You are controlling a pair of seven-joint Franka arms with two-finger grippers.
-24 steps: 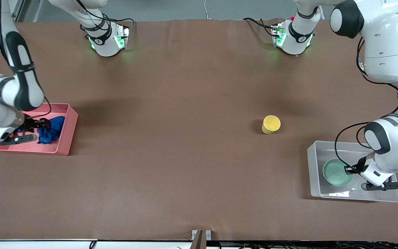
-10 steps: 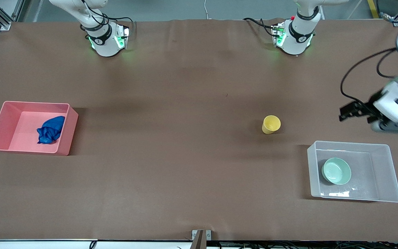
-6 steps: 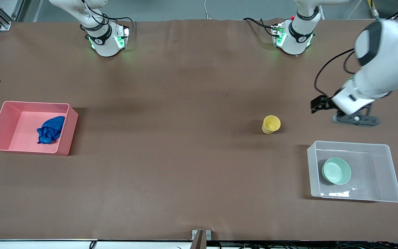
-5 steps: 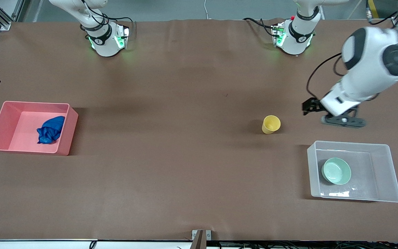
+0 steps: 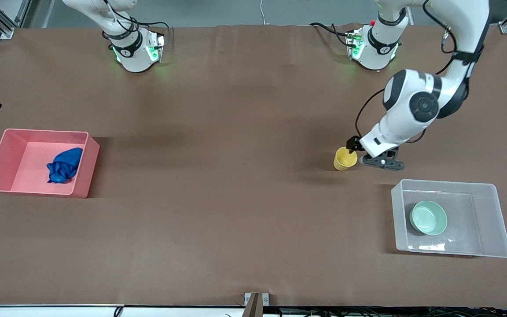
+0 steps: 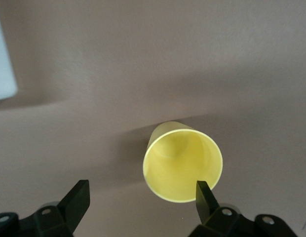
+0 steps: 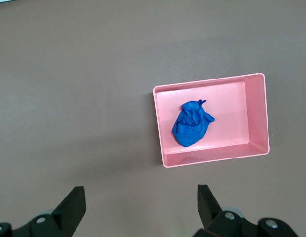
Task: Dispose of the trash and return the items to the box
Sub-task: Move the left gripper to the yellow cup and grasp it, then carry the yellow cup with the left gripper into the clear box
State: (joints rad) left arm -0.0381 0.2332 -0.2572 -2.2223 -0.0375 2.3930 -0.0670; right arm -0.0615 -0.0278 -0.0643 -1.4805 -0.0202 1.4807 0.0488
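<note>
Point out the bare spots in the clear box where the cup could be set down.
The box holds only the bowl, at the end toward the cup. The floor from the bowl to the wall at the left arm's end is bare. The left claw, open, is at the cup's rim. The right claw is open, high over the table.

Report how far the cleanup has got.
Done: blue trash lies in the pink bin; green bowl sits in the clear box. In hand: open left gripper hovers at the yellow cup. Left: box the cup. Right gripper waits, open.
</note>
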